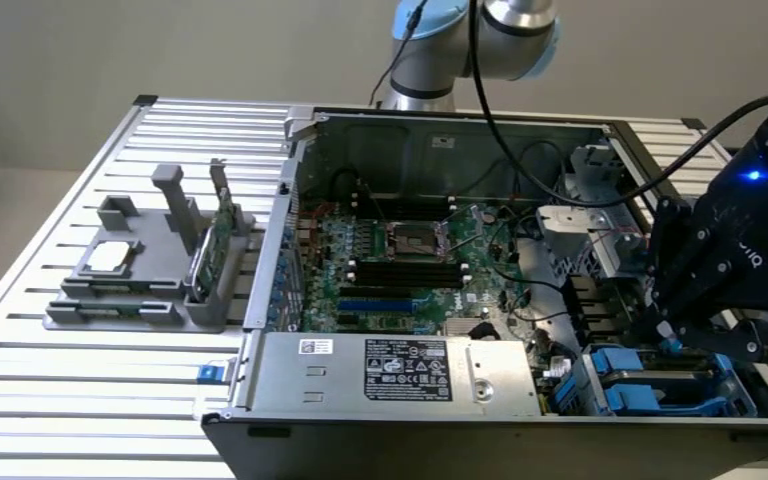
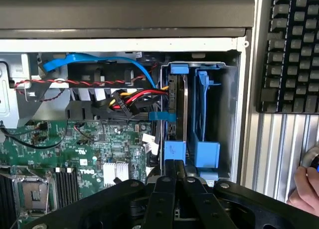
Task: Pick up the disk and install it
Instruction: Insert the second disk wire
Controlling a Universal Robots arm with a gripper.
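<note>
Currently, exterior view's left to right:

Item 1: table (image 1: 37, 340), slatted metal, carrying all else.

Item 2: grey holder (image 1: 137, 285) on the table at the left, with a small square chip (image 1: 115, 254) lying on its top and a green card (image 1: 215, 250) standing on edge at its right side.

Item 3: open computer case (image 1: 451, 125), lying on its side. Green motherboard (image 1: 398, 265) in the middle; power supply (image 1: 398, 370) with a black-and-white label along the near edge.

Item 4: blue drive cage (image 1: 651, 385) at the case's near right corner. In the wrist view the disk (image 2: 177, 109) stands on edge in the cage slot nearer the motherboard, blue rails at its ends, red, yellow and blue cables running to its side.

Item 5: arm and pincer (image 2: 174, 181), over the cage. Fingers (image 2: 165, 189) pressed together, holding nothing, just short of the disk's end.

Item 6: black keyboard (image 2: 291, 49) on the table beside the case; a person's hand (image 2: 305, 186) at the wrist picture's edge.
</note>
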